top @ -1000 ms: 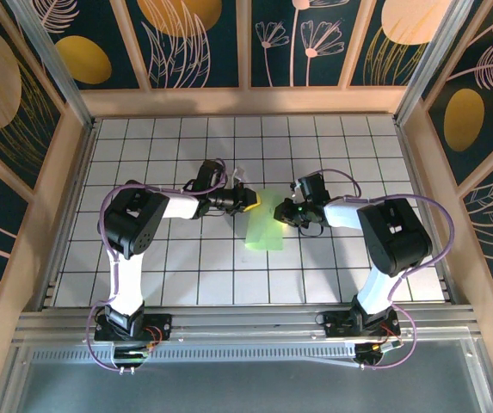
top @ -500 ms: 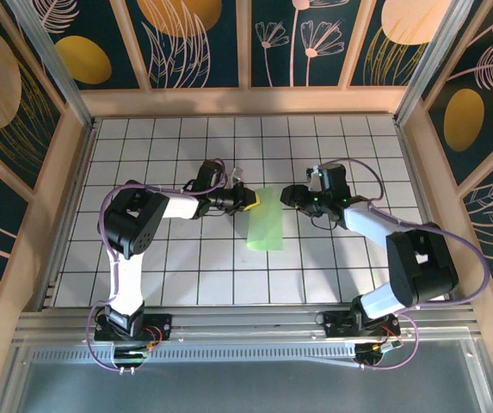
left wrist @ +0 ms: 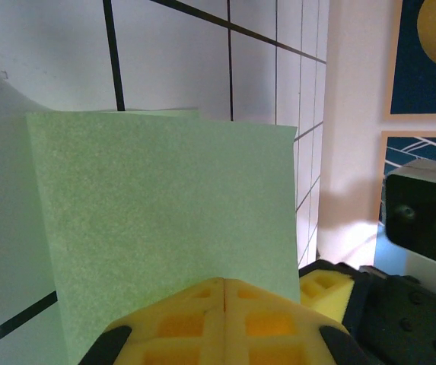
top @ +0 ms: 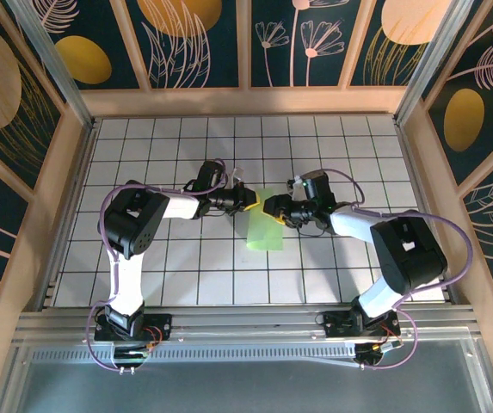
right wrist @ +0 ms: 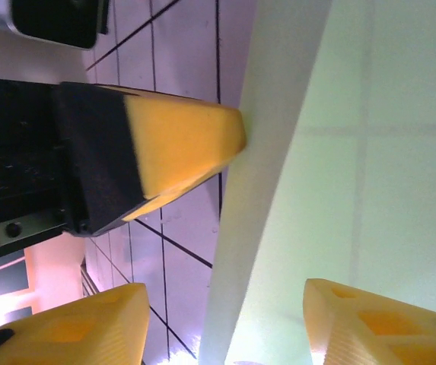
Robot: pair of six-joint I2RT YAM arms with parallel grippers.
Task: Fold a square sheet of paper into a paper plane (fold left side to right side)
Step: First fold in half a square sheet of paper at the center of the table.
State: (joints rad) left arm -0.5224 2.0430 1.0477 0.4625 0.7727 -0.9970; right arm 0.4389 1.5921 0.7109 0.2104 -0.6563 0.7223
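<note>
The square sheet of paper (top: 266, 225), pale green, lies folded into a narrow upright strip in the middle of the tiled floor; it has no paper plane shape. My left gripper (top: 251, 198) is shut on the strip's upper left edge. In the left wrist view the paper (left wrist: 164, 220) spreads out from the closed yellow fingertips (left wrist: 202, 304). My right gripper (top: 272, 207) is open at the strip's top, facing the left one. In the right wrist view its fingers (right wrist: 65, 327) stand on either side of the paper's raised edge (right wrist: 316, 190), holding nothing.
The white grid floor (top: 177, 267) is walled by wooden rails (top: 246, 101) at the back and sides. Both arms reach in from the near edge, their tips almost meeting. The left gripper's yellow tip (right wrist: 179, 144) sits close ahead of the right gripper's fingers.
The right gripper opened, swung back to the right, then returned left over the paper's top edge. The left gripper and the paper stayed put.
</note>
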